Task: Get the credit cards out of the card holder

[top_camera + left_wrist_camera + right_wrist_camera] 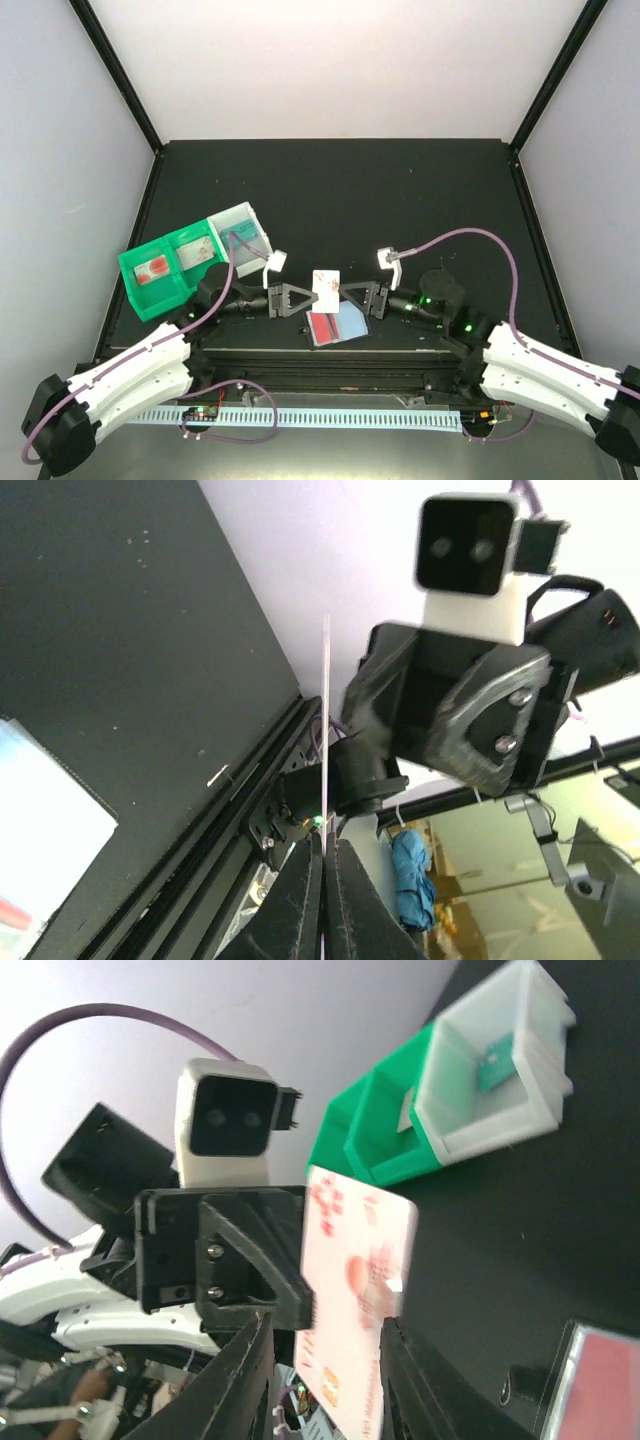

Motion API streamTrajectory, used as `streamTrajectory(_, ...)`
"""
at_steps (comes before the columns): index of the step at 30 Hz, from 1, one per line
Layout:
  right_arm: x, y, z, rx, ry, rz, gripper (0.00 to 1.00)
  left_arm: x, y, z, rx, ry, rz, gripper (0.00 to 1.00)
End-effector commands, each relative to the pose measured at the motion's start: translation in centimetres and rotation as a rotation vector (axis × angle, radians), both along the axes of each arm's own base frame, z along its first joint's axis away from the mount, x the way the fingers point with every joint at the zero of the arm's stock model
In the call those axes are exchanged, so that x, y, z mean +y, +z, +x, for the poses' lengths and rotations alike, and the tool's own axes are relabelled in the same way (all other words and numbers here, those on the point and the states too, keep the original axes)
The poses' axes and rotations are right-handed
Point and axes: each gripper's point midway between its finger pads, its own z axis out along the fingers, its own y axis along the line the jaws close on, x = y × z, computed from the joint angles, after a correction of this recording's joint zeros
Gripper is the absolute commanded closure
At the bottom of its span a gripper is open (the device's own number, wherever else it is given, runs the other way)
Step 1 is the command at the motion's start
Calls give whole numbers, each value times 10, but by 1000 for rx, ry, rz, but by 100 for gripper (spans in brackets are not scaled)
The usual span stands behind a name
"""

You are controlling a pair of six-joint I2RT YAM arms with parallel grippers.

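We are pinching a white card [325,284] tight in our left gripper [322,850], above the card holder [336,326] lying open on the table [330,190]. Our right gripper [327,1322] is standing slightly parted around the card's other edge.

Black matte table [400,200], filling the middle of the top view. At centre left a compartment tray [150,290] lies on it, green with a clear section at its upper right end, set at an angle to the table's edges. At lower centre, near the front edge, lies the open card holder [350,325], flat, left panel red, right panel pale blue, apart from the tray.
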Motion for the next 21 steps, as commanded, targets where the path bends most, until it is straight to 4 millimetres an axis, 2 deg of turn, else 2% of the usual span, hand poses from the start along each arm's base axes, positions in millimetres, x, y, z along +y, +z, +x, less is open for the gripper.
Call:
streamTrajectory(1,-13,17,-15,-235,96,-210,69,3,12,-18,-138,-97,77,98)
streamTrajectory(5,-20,30,-20,-319,151,-319,70,5,17,-33,-200,-190,108,98)
streamTrajectory(12,-14,50,-29,-389,269,-394,69,7,21,-57,-240,-331,99,98)
streamTrajectory(17,0,57,-39,-393,382,-374,68,9,21,-63,-254,-363,112,99)
streamTrajectory(21,14,55,-46,-359,459,-327,67,9,19,-66,-260,-380,113,98)
